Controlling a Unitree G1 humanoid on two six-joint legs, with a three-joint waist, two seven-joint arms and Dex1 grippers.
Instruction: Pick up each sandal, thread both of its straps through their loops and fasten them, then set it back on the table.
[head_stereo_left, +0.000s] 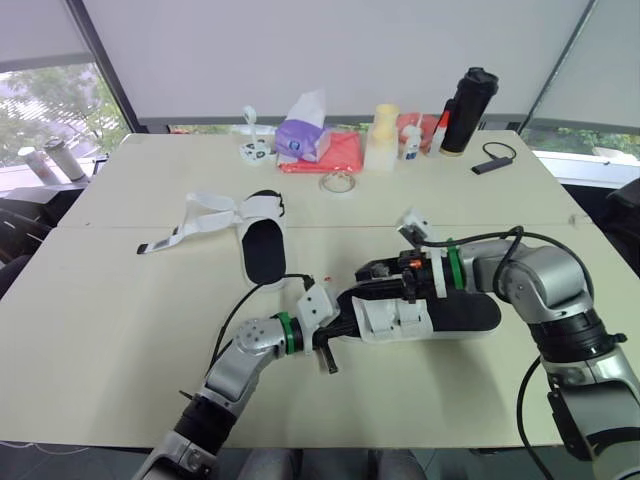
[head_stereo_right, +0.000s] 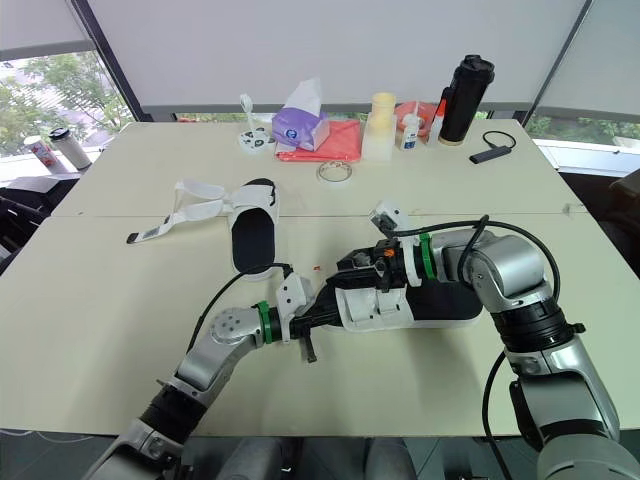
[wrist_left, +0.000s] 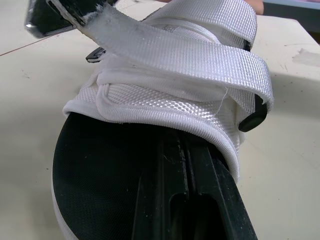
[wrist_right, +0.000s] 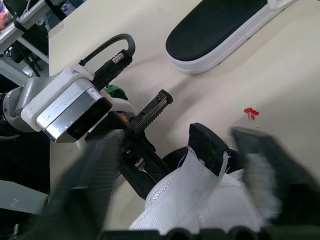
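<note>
Sandal (head_stereo_left: 400, 322) in hand lies on the near middle of the table (head_stereo_left: 120, 330), bridged between both arms. Left end effector (head_stereo_left: 338, 322) is closed at its toe, both fingers together flat along the black footbed, apparently to steady it while the straps are handled. Right end effector (head_stereo_left: 392, 272) hovers over the upper with fingers (wrist_right: 95, 175) apart, straddling the strap's black end tab. The strap (wrist_left: 200, 55) has its free end against one finger, not clearly pinched. Second sandal (head_stereo_left: 262, 245) lies farther back, straps splayed open.
</note>
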